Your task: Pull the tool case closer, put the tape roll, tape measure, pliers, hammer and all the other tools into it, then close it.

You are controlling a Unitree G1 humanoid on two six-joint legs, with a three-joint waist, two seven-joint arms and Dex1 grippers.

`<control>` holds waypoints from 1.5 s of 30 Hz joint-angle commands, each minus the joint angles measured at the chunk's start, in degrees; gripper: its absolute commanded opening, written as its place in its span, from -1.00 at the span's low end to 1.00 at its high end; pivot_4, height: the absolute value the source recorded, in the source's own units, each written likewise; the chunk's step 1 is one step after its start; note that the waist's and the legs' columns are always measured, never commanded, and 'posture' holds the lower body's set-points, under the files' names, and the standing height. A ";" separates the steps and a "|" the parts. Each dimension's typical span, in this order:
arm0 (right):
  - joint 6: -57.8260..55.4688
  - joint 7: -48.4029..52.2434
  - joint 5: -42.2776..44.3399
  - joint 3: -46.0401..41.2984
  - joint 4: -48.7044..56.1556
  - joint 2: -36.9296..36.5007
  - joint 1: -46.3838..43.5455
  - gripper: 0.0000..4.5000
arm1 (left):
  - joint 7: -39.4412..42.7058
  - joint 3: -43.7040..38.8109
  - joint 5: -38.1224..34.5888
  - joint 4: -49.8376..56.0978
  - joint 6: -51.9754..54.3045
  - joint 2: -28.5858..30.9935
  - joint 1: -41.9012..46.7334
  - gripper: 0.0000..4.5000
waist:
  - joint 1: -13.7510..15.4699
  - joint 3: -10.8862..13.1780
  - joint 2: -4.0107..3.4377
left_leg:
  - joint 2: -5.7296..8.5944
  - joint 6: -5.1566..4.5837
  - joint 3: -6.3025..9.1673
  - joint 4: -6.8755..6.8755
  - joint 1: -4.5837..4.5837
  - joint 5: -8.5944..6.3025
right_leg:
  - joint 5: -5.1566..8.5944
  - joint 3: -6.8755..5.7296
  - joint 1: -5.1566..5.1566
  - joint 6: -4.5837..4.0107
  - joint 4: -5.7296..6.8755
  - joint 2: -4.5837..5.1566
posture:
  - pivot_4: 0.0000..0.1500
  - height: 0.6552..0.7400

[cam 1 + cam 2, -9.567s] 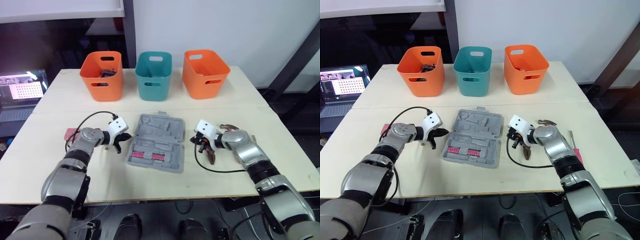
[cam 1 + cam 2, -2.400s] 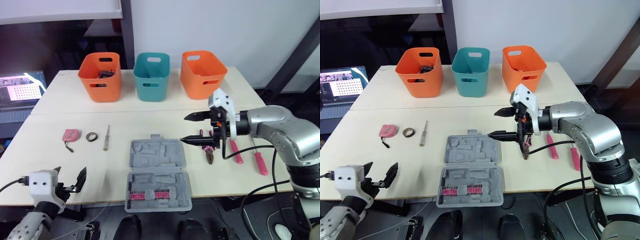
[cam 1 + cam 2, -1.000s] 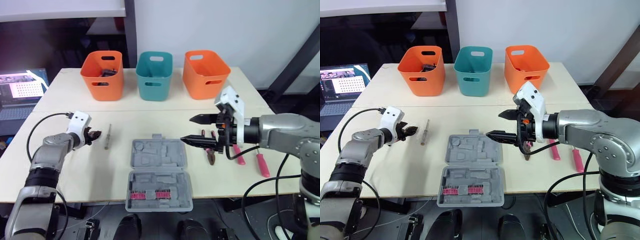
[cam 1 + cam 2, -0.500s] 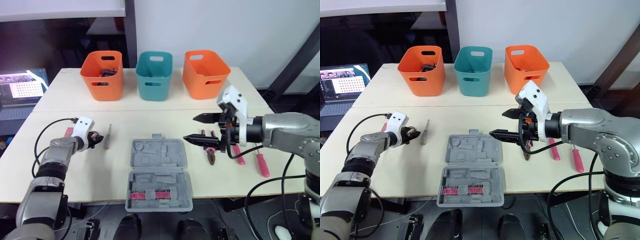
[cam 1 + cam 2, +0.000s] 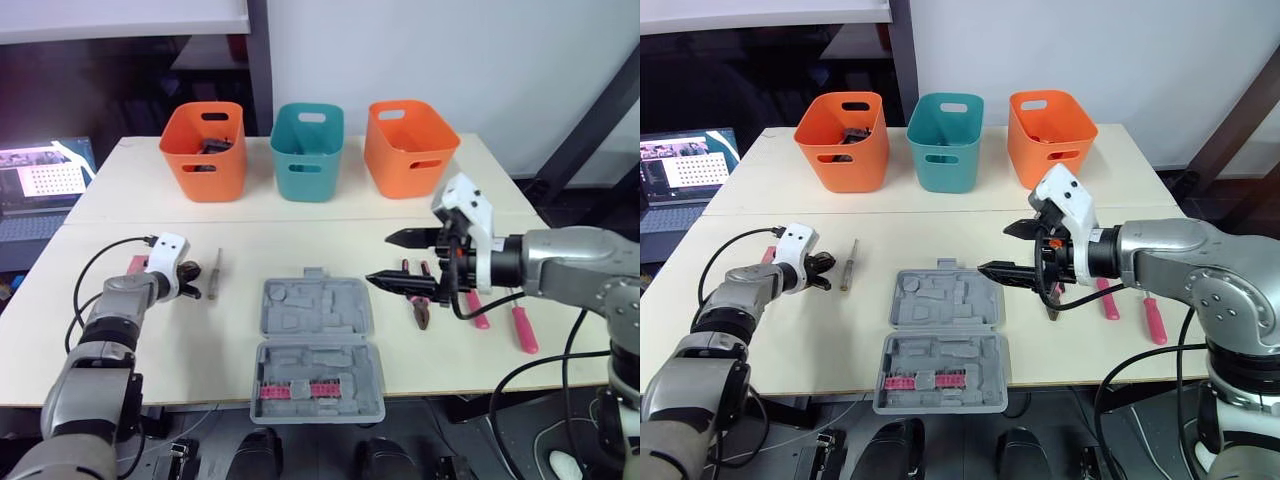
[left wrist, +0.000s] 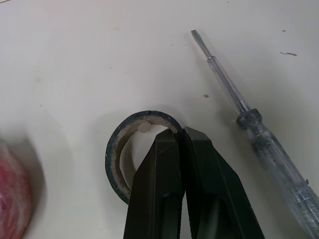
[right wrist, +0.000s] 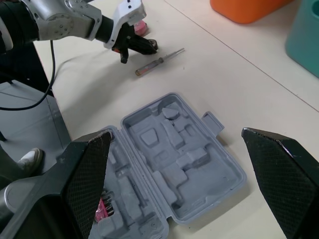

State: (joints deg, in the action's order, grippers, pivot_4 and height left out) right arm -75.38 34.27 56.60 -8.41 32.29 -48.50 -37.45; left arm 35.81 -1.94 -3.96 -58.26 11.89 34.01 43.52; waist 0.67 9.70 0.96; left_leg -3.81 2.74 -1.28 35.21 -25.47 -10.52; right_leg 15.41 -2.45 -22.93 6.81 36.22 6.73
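Grey plastic, the tool case (image 5: 315, 312) lies open in the middle of the desk (image 5: 300, 222), at the near edge, with both halves flat. Toward the left edge, my left hand (image 5: 190, 281) is low on the desk at the tape roll (image 6: 111, 154). A screwdriver (image 5: 214, 274) lies just beside it, and the red tape measure (image 5: 135, 263) lies behind my wrist. My right hand (image 5: 380, 259) hovers over the desk just right of the case, spread wide and holding nothing. The pliers (image 5: 421, 305) lie on the desk below it, and red-handled tools (image 5: 474, 306) lie nearer the right edge. Three bins, orange (image 5: 205, 160), teal (image 5: 306, 165) and orange (image 5: 410, 160), stand toward the far edge.

From my left wrist, the tape roll lies flat. My fingers (image 6: 159, 179) are closed on its wall, one inside the ring and one outside. The screwdriver is near the roll but does not touch it.

From my right wrist, my two fingers (image 7: 84, 174) stand far apart, with the open case on the desk between them. Beyond the case, my left hand is at the roll.
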 commanded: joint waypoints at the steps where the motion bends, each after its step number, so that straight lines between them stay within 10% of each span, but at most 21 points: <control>1: 0.94 0.13 0.56 -0.94 0.92 -1.17 -0.45 1.00 | 2.35 -1.76 -0.63 4.43 -0.51 3.18 1.00 -0.99 | 0.01 0.01 0.02 | 0.00 0.00 0.00 0.00 0.00 0.00 | 0.00 0.00 0.00 0.00 0.00 0.00 | 1.00 1.00; 16: 2.59 1.93 -0.07 1.40 1.19 -2.49 0.19 1.00 | 33.42 15.89 -1.71 42.29 3.69 4.85 -2.68 -0.99 | -0.29 0.03 0.03 | -0.01 -0.01 -0.03 -0.01 -0.01 0.00 | 0.02 0.05 -0.03 -0.04 -0.01 -0.01 | 1.00 1.00; 45: 3.86 -2.79 1.48 -0.36 4.12 -2.12 4.70 1.00 | 34.67 22.19 9.26 14.73 -10.23 -6.01 5.70 -0.99 | 0.09 0.05 0.04 | -0.01 -0.03 -0.02 0.05 -0.11 0.01 | 0.01 0.08 -0.08 -0.02 0.02 -0.03 | 1.00 1.00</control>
State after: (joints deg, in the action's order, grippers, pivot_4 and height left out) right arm -72.59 31.69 57.57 -7.31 35.71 -50.31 -32.01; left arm 71.48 21.25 4.73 -42.91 2.73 28.42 48.07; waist 0.76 9.75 1.00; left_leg -3.82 2.71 -1.30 35.26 -25.57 -10.51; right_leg 15.42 -2.37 -23.00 6.79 36.24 6.71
